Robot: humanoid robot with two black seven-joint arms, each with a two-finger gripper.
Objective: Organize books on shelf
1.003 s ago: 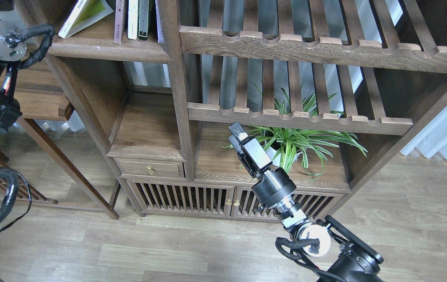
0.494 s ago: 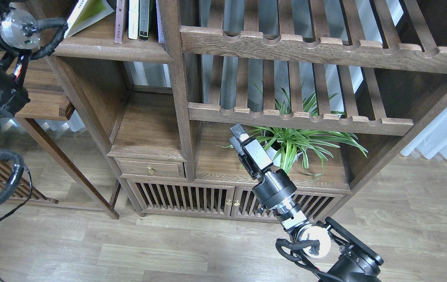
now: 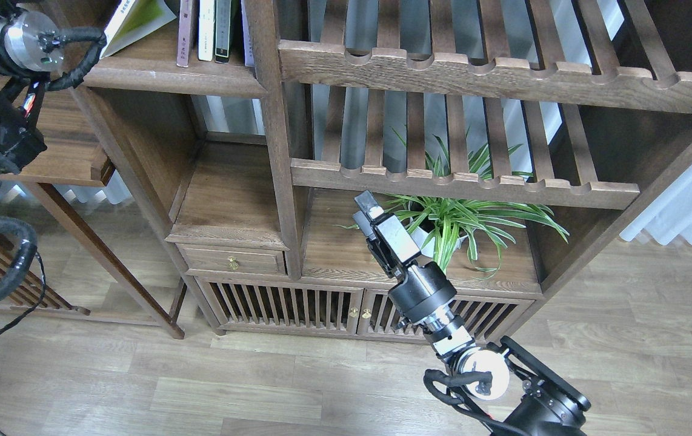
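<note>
Your right pincer holds nothing, and you cannot tell how wide it is. The books stand far up and left of it, so they stay neat. The spider plant sits just right of it. Your left pincer is out of sight.

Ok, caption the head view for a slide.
Right end effector raised before the spider plant; books upright on the top-left shelf.

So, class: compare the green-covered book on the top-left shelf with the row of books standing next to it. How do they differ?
The green-covered book leans tilted, showing its broad cover; the standing books are upright and show only narrow spines. The green-covered book is alone at the left; the standing books are packed side by side against the wooden post. Its cover is bright green and white; their spines are brown, white and dark. Both rest on the same shelf board.
</note>
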